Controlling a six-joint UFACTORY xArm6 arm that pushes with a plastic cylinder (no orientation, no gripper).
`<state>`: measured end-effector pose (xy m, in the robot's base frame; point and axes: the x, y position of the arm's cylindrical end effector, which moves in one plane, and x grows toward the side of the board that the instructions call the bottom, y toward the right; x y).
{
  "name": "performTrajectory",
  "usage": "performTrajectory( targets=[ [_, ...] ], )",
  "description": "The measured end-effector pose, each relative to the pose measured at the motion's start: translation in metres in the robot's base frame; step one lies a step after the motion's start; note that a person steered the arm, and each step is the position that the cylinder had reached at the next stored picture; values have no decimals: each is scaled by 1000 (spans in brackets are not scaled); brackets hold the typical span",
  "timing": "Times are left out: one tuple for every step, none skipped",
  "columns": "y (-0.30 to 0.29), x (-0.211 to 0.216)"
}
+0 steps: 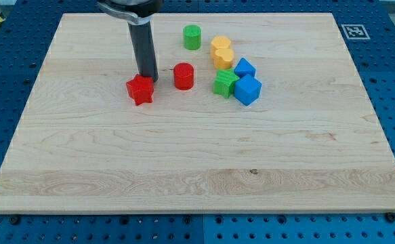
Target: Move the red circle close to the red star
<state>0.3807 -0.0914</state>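
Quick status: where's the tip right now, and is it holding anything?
My tip: holds nothing; sits at the red star's upper right edge, left of the red circle.

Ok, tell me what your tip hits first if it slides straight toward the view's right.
Most likely the red circle: my tip sits just left of it, beside the red star, though depth is uncertain.

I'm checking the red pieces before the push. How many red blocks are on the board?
2. The red star lies at the view's left, right beside my tip. The red circle stands just to the star's right, apart from it. None seems hidden.
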Motion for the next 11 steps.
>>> performTrajectory(
  targets=[
    [21, -12],
    [57, -22],
    [82, -31],
    [97, -31],
    [99, -9],
    [92, 3],
    [67, 3],
    [51, 3],
    [36, 6],
    [33, 6],
    [39, 6]
  ],
)
